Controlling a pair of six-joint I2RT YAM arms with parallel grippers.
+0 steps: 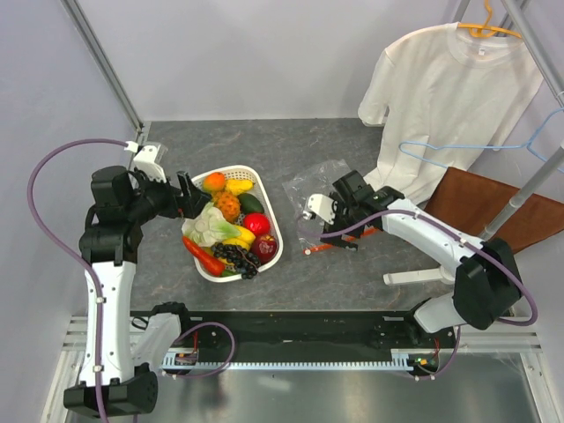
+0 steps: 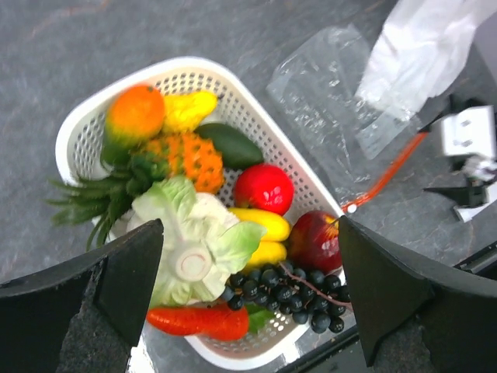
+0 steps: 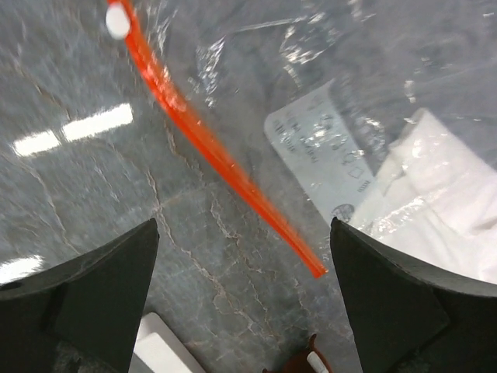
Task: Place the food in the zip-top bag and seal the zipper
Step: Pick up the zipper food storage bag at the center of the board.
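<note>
Under the right jaws (spread wide) lies the zipper (image 3: 211,153).

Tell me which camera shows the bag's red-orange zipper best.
Right wrist: the zipper runs close-up diagonally across the frame, white end piece included. Left wrist shows it small and far, right of the basket; the top view shows only a short bit.

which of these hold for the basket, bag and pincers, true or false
1. All the food sits in the white basket. True.
2. The zip-top bag holds a red fruit. False: no food is in it.
3. The left pincer is open over the basket. True.
4. The right pincer is shut on the zipper. False: it is open above the zipper.
</note>
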